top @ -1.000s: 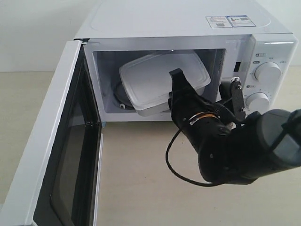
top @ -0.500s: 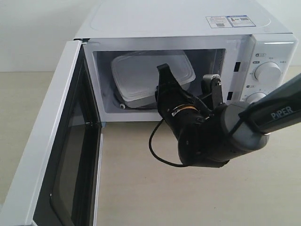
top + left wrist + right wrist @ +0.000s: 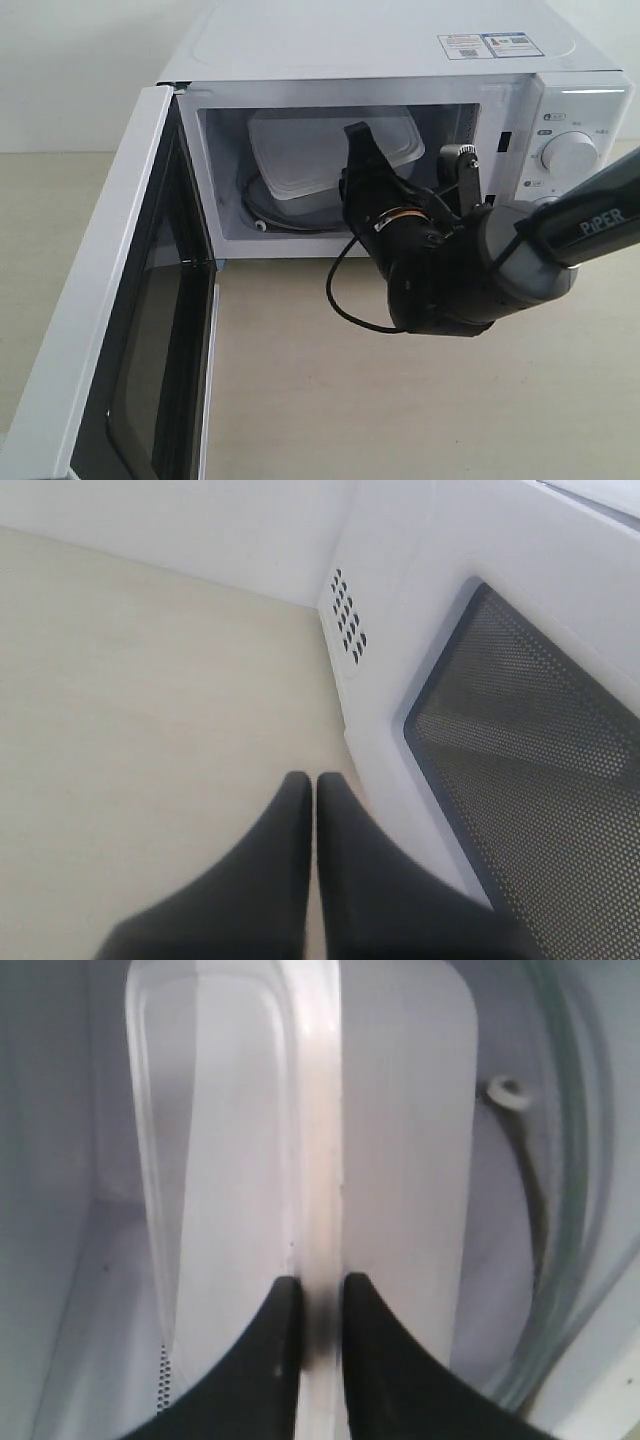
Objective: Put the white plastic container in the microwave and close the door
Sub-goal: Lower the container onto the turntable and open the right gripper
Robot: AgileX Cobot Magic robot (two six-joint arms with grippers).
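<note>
The right gripper [image 3: 358, 140] reaches into the open cavity of the microwave [image 3: 380, 45], its two dark fingertips [image 3: 280, 1305] pinching the rim of the white plastic container [image 3: 320, 150] from either side, with only the thin edge between them. The container stretches away from those fingertips deep into the cavity, tilted rather than lying flat, its lid turned partly towards the opening. Just below and beside the gripped edge curves the glass turntable [image 3: 570, 1210]. The door [image 3: 110, 300] stands swung wide open, well off to the side of this gripper, across the bare table [image 3: 300, 400]. The left gripper [image 3: 312, 785] hangs low outside, its fingers pressed together and holding nothing, with the door's dark mesh window just beside it.
</note>
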